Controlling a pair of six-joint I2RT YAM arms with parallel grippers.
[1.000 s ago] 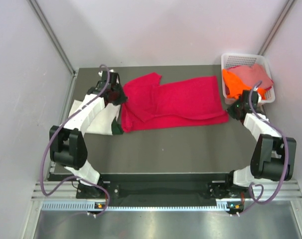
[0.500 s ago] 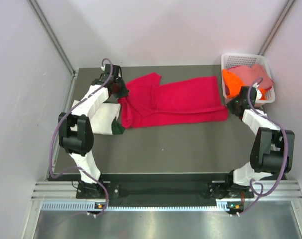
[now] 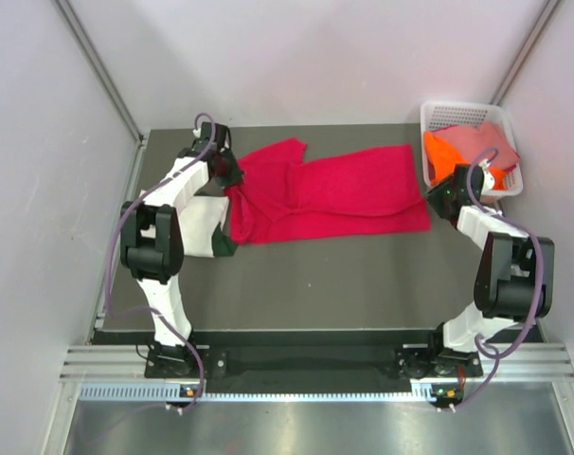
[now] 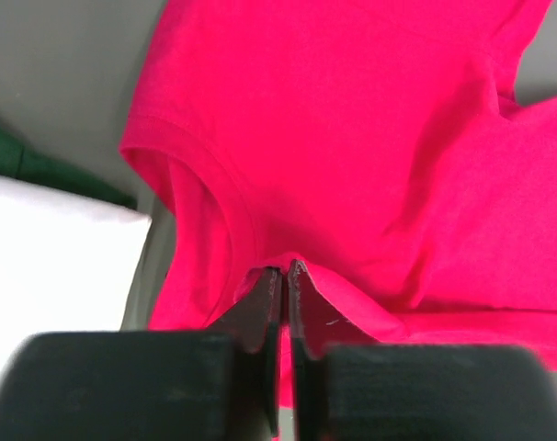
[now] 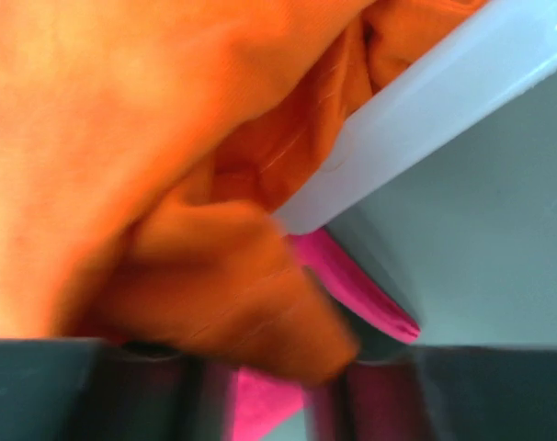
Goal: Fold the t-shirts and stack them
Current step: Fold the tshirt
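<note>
T-shirt (image 4: 352, 138), crimson, pinched near collar by left tool (image 4: 285, 273) — right tool (image 3: 439, 200) at opposite edge, grip unclear

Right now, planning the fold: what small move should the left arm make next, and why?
Probably open the left gripper to release the cloth: its jaws are shut on the crimson t-shirt at a hemmed edge, while the cloth lies on the table.

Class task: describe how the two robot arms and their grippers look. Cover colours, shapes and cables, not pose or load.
The left arm and right arm match: white link shells between chunky black joint housings, each trailed by a looping mauve cable. The left gripper has thin, dark, tapering fingers. The right gripper looks dark grey but blurred. No markings are legible.
</note>
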